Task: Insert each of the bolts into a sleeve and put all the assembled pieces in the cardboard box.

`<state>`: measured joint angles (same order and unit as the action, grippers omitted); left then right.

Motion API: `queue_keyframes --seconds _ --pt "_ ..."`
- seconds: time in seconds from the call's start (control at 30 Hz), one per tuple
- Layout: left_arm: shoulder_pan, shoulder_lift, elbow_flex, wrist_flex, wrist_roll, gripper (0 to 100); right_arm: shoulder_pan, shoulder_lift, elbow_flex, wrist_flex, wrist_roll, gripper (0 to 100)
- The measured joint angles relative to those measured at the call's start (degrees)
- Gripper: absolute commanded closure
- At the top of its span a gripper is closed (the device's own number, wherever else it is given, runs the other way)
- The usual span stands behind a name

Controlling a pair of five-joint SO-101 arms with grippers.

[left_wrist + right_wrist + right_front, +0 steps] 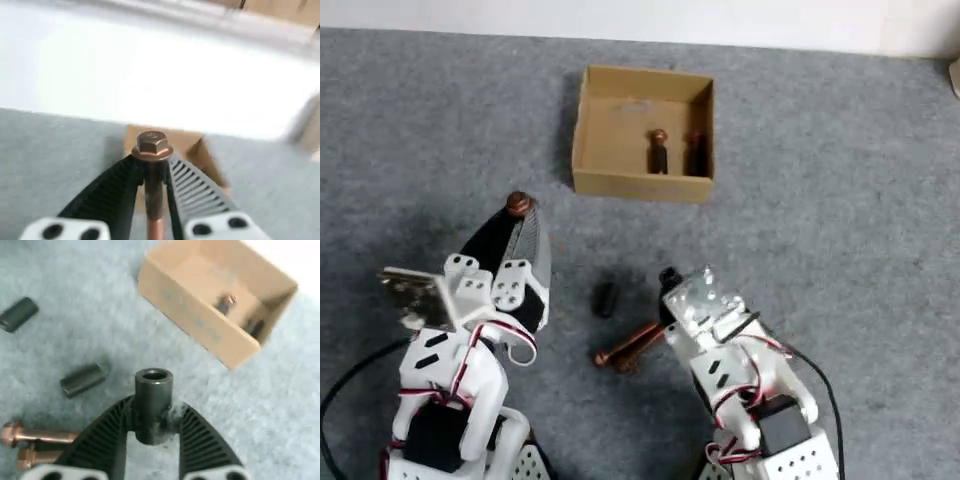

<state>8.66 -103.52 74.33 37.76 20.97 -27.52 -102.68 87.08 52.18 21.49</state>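
My left gripper (519, 216) is shut on a copper bolt (519, 204), held upright with its hex head (152, 145) above the fingertips. My right gripper (670, 288) is shut on a black sleeve (153, 400), its open bore facing up. The cardboard box (640, 185) stands at the back centre, beyond both grippers. Inside it are two assembled pieces (660, 150) (696, 152). Two loose bolts (630, 345) lie side by side on the carpet beside the right arm. A loose sleeve (605, 298) lies between the arms, and another sleeve (17, 315) lies farther off.
Grey carpet (840, 200) covers the table, with open room to the right of the box and at the far left. A pale wall strip (640, 20) runs along the back edge. The box's front wall (190, 320) faces the right gripper.
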Motion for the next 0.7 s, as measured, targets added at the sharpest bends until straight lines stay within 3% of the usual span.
queue_keyframes --seconds 0.17,0.3,0.5,0.7 --pt "5.2 0.0 0.9 -6.1 11.3 100 -2.5 -0.7 -0.1 -3.0 -4.8 99.3" --pt "10.6 0.0 1.7 -6.3 12.7 100 -4.2 -1.9 -0.2 -5.9 -6.0 99.3" --pt "14.2 0.0 6.3 -6.6 13.3 100 -4.4 -2.0 0.2 -8.4 -11.3 99.3" --pt "16.2 0.0 8.4 -9.9 13.3 100 -4.3 -2.0 0.4 -10.1 -11.9 99.3"
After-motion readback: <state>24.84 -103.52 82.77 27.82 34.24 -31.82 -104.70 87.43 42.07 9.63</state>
